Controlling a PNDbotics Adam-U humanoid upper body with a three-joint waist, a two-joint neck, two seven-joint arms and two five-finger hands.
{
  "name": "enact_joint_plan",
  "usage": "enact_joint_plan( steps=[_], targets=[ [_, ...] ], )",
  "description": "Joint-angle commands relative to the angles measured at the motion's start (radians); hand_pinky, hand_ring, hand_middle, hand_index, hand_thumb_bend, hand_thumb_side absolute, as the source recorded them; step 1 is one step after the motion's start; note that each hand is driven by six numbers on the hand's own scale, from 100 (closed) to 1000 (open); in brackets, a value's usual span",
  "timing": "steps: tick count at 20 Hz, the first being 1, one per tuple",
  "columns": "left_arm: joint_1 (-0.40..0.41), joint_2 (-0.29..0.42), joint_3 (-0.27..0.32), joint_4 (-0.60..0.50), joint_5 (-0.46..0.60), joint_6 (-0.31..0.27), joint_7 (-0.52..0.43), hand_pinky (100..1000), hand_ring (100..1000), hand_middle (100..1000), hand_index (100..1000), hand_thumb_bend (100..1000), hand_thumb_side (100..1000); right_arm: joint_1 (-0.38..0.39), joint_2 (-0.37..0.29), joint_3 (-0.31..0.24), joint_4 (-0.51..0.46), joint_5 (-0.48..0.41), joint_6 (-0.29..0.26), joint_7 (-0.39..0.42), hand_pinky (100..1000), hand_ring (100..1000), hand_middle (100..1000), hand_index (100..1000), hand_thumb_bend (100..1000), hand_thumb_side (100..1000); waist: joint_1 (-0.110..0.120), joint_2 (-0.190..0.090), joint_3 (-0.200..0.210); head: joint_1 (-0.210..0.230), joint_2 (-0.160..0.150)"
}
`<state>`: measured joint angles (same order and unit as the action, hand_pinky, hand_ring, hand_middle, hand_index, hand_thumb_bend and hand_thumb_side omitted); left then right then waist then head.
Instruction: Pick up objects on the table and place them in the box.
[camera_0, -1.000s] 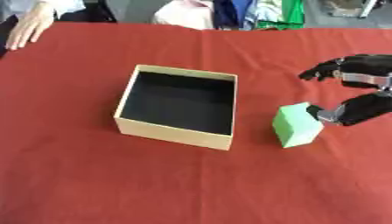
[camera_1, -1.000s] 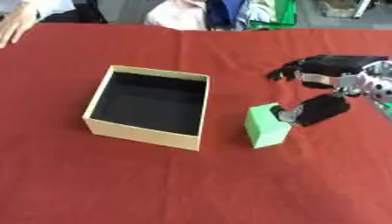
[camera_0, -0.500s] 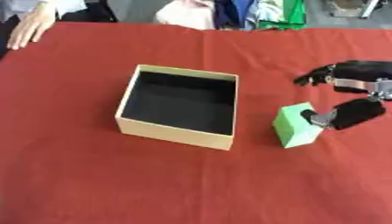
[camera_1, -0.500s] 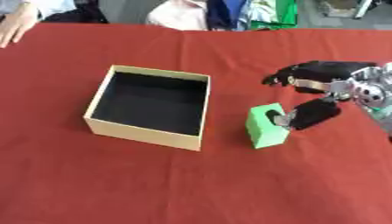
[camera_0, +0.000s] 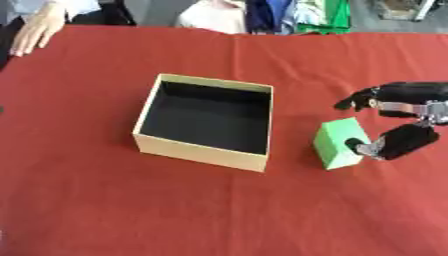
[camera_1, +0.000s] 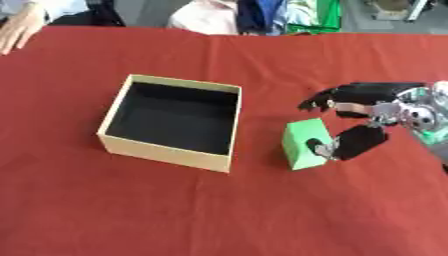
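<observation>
A green block (camera_0: 338, 144) stands on the red tablecloth just right of the open tan box (camera_0: 206, 120), whose black inside holds nothing that I can see. My right hand (camera_1: 367, 118) comes in from the right edge. Its thumb tip is over the block's near right part, while the fingers reach out straight above and behind the block, apart from it. The hand is open and spans the block without closing on it. My left hand shows in neither view.
The red cloth (camera_0: 175, 210) covers the whole table. A person's bare hand (camera_0: 35, 31) rests on the far left corner, away from the box. Clothes and a green bag (camera_1: 306, 15) lie beyond the far edge.
My right hand has moved down and slightly left, bringing the thumb lower over the block. The block and the box have stayed in place.
</observation>
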<state>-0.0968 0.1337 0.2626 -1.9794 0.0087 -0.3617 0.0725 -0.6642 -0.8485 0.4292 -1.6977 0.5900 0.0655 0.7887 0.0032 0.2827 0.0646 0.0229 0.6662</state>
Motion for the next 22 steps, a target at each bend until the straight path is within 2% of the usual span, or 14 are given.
enact_joint_plan(
  steps=[1, 7, 13, 22],
  targets=[
    [-0.003, 0.016, -0.004, -0.021, -0.002, 0.0, -0.005, 650, 621, 702, 780, 100, 529, -0.004, -0.021, -0.006, 0.007, 0.016, -0.006, 0.006, 927, 896, 909, 1000, 222, 545, -0.011, -0.024, 0.001, 0.002, -0.006],
    [-0.003, 0.014, -0.004, -0.021, -0.003, -0.001, -0.007, 650, 621, 702, 780, 100, 529, 0.003, -0.019, 0.003, 0.02, 0.002, -0.017, 0.026, 922, 896, 921, 1000, 219, 490, -0.01, -0.021, 0.003, 0.002, -0.004],
    [-0.006, 0.013, -0.005, -0.021, -0.002, -0.001, -0.008, 650, 622, 702, 780, 100, 529, 0.009, -0.016, 0.004, 0.029, -0.011, -0.003, 0.03, 922, 906, 937, 1000, 229, 429, -0.009, -0.02, 0.003, 0.003, -0.008],
    [-0.008, 0.01, -0.006, -0.021, -0.003, 0.003, -0.012, 650, 622, 704, 781, 100, 528, 0.015, -0.002, 0.011, 0.038, -0.003, 0.018, -0.007, 911, 896, 906, 1000, 208, 466, -0.01, -0.016, 0.005, 0.001, -0.011]
  ],
)
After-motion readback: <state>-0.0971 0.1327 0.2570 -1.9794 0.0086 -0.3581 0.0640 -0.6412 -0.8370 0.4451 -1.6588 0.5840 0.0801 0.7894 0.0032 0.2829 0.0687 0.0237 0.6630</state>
